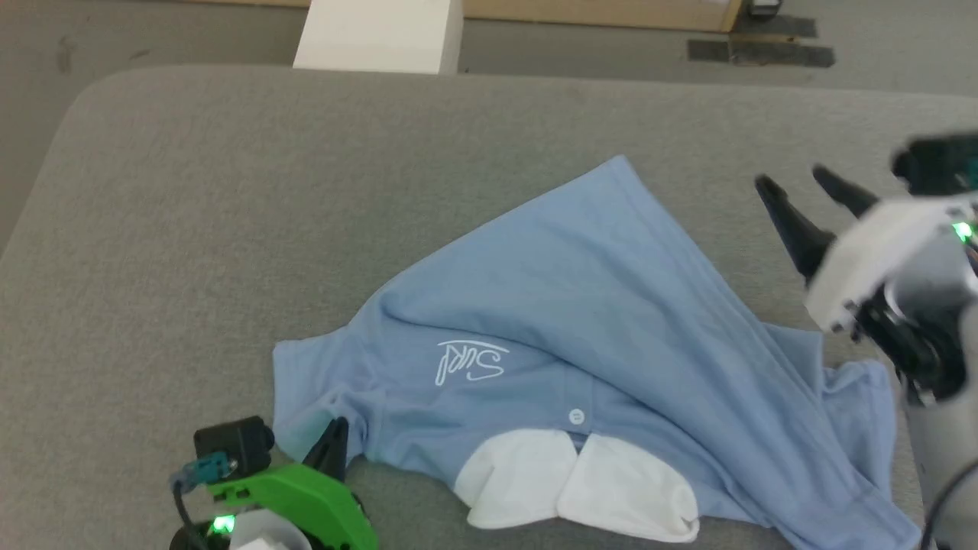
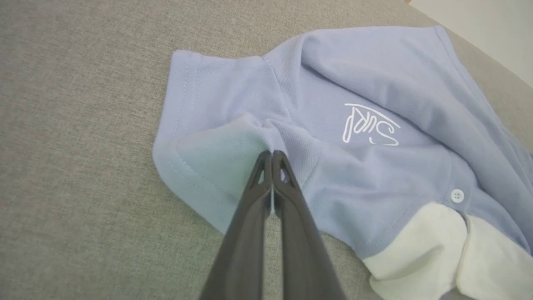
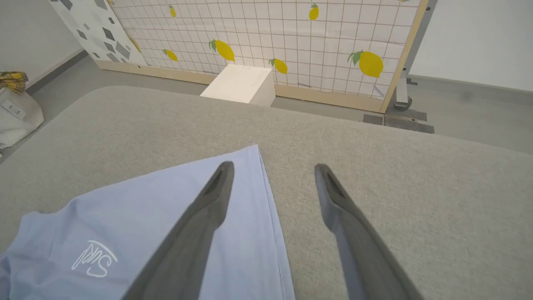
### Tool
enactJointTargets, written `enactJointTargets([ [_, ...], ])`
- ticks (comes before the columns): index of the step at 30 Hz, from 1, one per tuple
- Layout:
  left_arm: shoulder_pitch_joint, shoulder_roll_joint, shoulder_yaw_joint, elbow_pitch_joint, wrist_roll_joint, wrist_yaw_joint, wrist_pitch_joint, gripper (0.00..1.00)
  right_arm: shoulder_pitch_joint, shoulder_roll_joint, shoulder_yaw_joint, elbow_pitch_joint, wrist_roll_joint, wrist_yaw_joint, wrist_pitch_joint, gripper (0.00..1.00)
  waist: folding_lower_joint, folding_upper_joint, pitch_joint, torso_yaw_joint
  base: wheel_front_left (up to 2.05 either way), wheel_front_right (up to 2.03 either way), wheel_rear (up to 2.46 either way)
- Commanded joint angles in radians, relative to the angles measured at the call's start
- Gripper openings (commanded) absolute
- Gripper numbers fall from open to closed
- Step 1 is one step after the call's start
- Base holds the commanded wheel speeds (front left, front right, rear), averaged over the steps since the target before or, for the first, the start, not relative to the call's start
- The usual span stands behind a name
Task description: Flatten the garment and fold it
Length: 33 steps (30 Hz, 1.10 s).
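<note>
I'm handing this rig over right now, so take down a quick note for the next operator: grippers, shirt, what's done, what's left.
Left gripper: shut on a pinch of cloth at the sleeve on the robot's left of the light blue short-sleeved polo shirt.
Right gripper: open, holding nothing, off the shirt's right side.
Shirt: front up on the grey fabric surface, white collar nearest the robot, body bunched in diagonal ridges, right side crumpled.
Done: not flat, no fold yet.
Left: spread it flat, then fold.
</note>
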Motion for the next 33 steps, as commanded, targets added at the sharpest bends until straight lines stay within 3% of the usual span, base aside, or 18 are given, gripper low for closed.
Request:
enactJointTargets([
  [1,-0.03,-0.005,-0.006,0.0,0.007,-0.006,-0.008,0.0,-0.065,-0.003,0.037,0.047,-0.04,-0.001,0.01,1.0,0.0001,-0.0001,0.074,0.072,0.0,0.0,0.0],
  [4,-0.052,-0.015,-0.016,0.002,0.011,-0.012,-0.015,0.0,-0.187,0.003,0.092,0.166,-0.099,-0.001,0.049,1.0,0.0001,-0.0001,0.119,0.114,0.0,0.0,0.0],
  [11,-0.094,-0.035,-0.034,0.004,0.013,-0.026,-0.035,0.0,-0.411,-0.002,0.196,0.419,-0.225,-0.001,0.255,1.0,0.0001,-0.0001,0.203,0.206,0.0,0.0,0.0],
  [20,-0.122,-0.036,-0.034,0.004,0.009,-0.041,-0.052,0.0,-0.52,-0.008,0.242,0.579,-0.333,-0.001,0.421,1.0,0.0001,-0.0001,0.261,0.252,0.0,0.0,0.0],
  [24,-0.129,-0.041,-0.038,0.013,0.009,-0.042,-0.057,0.0,-0.513,0.002,0.251,0.608,-0.325,-0.001,0.455,1.0,0.0001,-0.0001,0.266,0.248,0.0,0.0,0.0],
  [26,-0.133,-0.041,-0.038,0.018,0.008,-0.043,-0.059,0.0,-0.508,0.004,0.259,0.612,-0.307,-0.001,0.471,0.21,0.0001,-0.0001,0.262,0.238,0.0,0.0,0.0],
  [27,-0.135,-0.041,-0.037,0.02,0.008,-0.043,-0.06,0.0,-0.509,0.002,0.258,0.607,-0.295,-0.001,0.468,0.0,0.0001,-0.0001,0.259,0.234,0.0,0.0,0.0],
  [33,-0.138,-0.023,-0.021,0.034,0.009,-0.04,-0.067,0.0,-0.487,-0.046,0.239,0.503,-0.177,-0.001,0.372,0.0,0.0001,-0.0001,0.191,0.186,0.0,0.0,0.0],
])
